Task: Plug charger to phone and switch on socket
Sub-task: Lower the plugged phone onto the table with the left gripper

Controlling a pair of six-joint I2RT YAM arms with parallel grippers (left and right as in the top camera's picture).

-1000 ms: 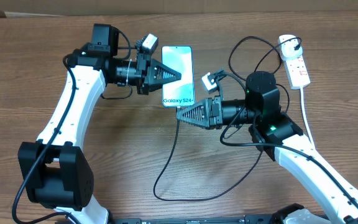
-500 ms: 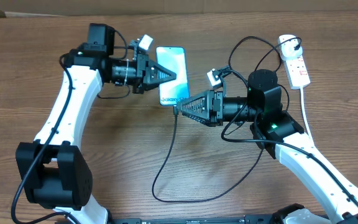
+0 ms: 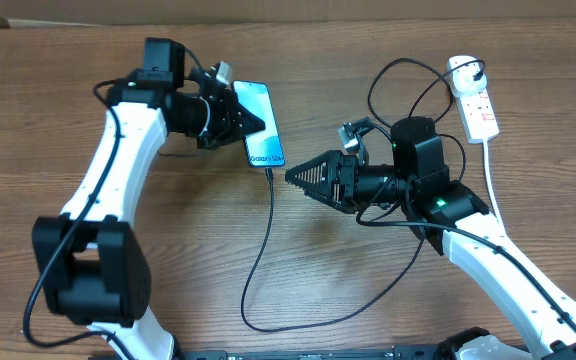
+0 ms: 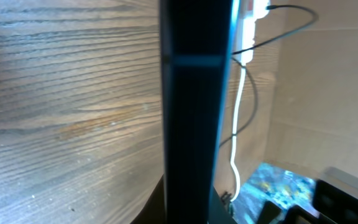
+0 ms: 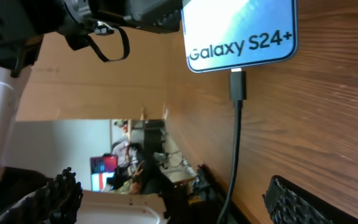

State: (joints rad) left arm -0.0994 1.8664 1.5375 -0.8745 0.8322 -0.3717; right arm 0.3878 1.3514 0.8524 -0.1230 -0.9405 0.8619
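The phone (image 3: 266,148), with its teal screen, is tilted in the air, and my left gripper (image 3: 252,125) is shut on it. In the left wrist view its dark edge (image 4: 194,112) fills the middle, rising from between the jaws of the left gripper (image 4: 191,208). The charger's connector tip (image 5: 237,84) sits in the bottom of the phone (image 5: 241,31). Its thin black cable (image 3: 264,240) hangs down and loops across the table. My right gripper (image 3: 296,177) stands open just right of the connector, holding nothing; the cable passes just left of its fingertips (image 5: 303,199). The white socket (image 3: 479,112) lies at the far right.
The socket's thick white cord (image 3: 491,175) runs down the right side, beside the right arm. Black cable loops (image 3: 408,85) lie between the right arm and the socket. The socket (image 4: 250,31) and its cord also show behind the phone. A cardboard wall borders the far table edge.
My right gripper has opened and let go of the connector. My left gripper has carried the phone leftward and tilted it, the cable following.
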